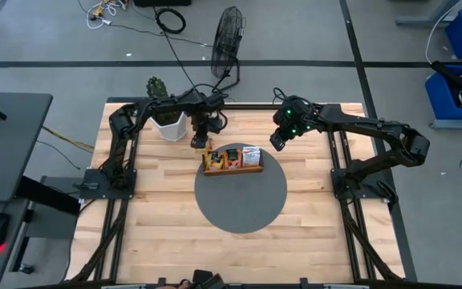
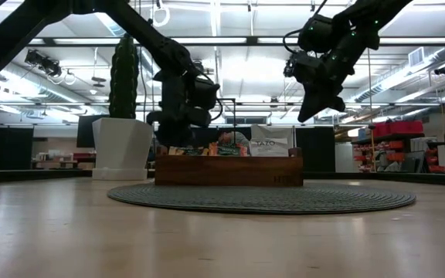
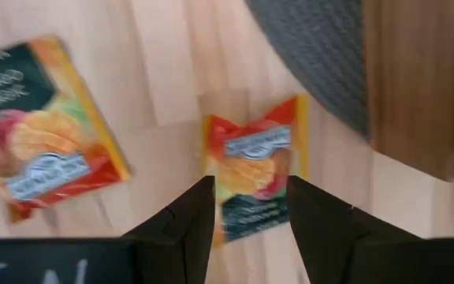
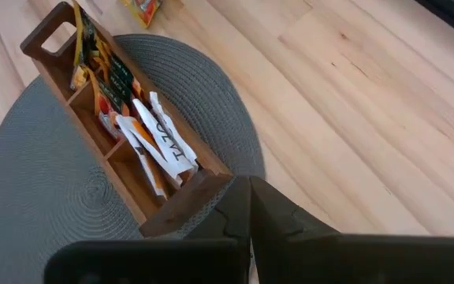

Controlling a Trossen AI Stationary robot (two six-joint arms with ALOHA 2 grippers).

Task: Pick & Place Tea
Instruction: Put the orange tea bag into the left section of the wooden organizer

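Left claw (image 3: 247, 213) low over the bench (image 1: 151, 201), just off the wooden tray's (image 1: 233, 168) 9 o'clock end. Fingers (image 3: 186, 221) parted, straddling an orange-red tea sachet (image 3: 254, 166) lying flat on the wood; whether the pads touch it cannot be told, and the sachet is not lifted. A second sachet (image 3: 42, 130) lies loose on the bench near it, apart, tilted.

In the high view both loose sachets are hidden or too small to separate under the left claw (image 1: 201, 138).

Tray sits at the 12 o'clock edge of the round grey mat (image 1: 241, 201). Several sachets stand in its slots (image 4: 120, 99): orange, dark green, and white ones (image 4: 164, 138) leaning toward one end.

Right claw (image 1: 279, 141) raised above the bench at the tray's 2 o'clock, fingers pressed together, holding nothing.

Potted cactus (image 1: 165, 112) in a white pot at the tray's 10 o'clock.
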